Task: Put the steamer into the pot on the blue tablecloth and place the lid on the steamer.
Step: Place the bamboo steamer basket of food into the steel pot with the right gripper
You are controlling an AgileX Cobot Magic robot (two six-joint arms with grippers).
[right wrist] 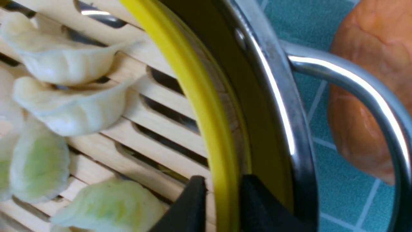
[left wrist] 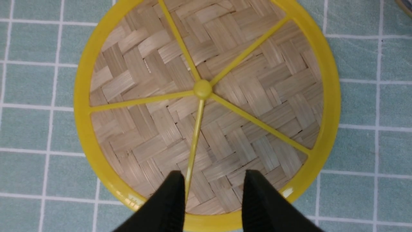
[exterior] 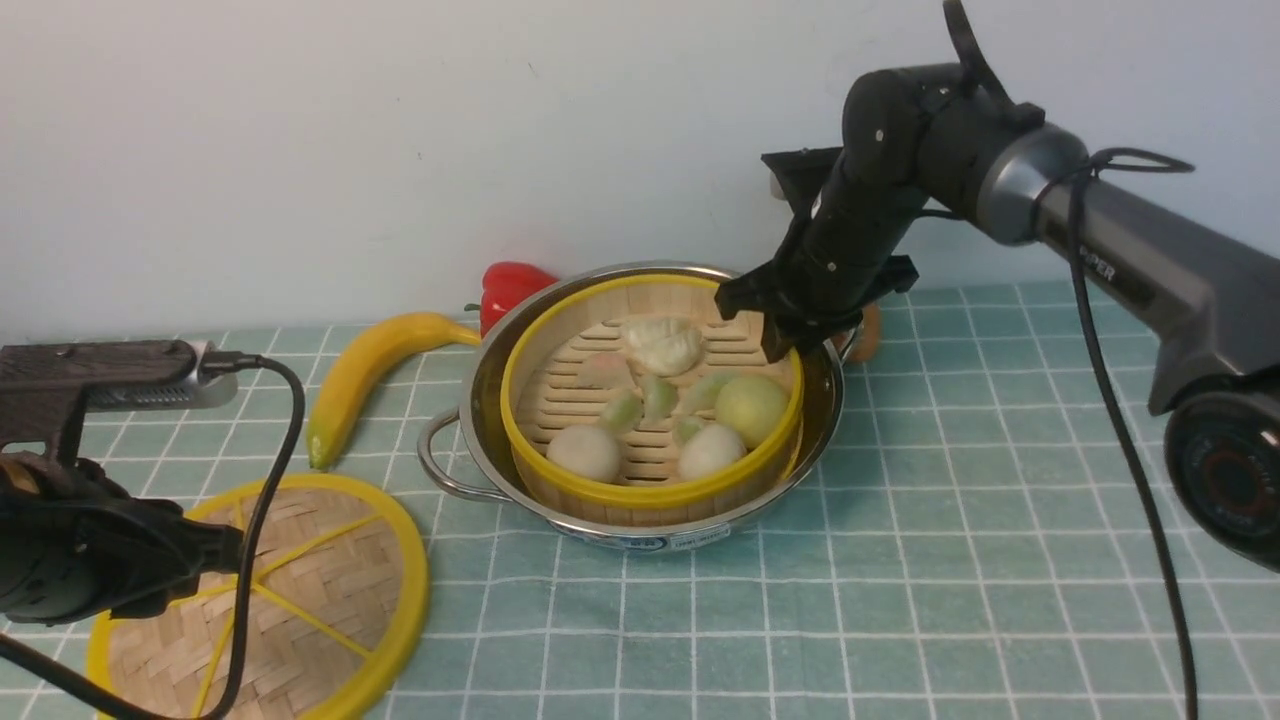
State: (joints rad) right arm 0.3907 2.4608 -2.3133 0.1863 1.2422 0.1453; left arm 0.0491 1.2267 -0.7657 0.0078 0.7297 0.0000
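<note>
With the steamer (exterior: 650,400) seated in the pot (exterior: 480,380), I watch the right end effector (right wrist: 222,206) straddling its rim at 2 o'clock, grip uncertain; lifting early could tip it. Left end effector (left wrist: 214,196) hangs parted over the lid (left wrist: 206,106).

Round bamboo steamer (exterior: 650,480): tan slats, yellow rim. Flat woven lid (left wrist: 206,106): herringbone tan, yellow spokes. Steel pot (exterior: 480,400): silver. Cloth (exterior: 900,560): teal, white grid.

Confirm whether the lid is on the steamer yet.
No. The lid lies flat on the tablecloth, apart from the open steamer.
</note>
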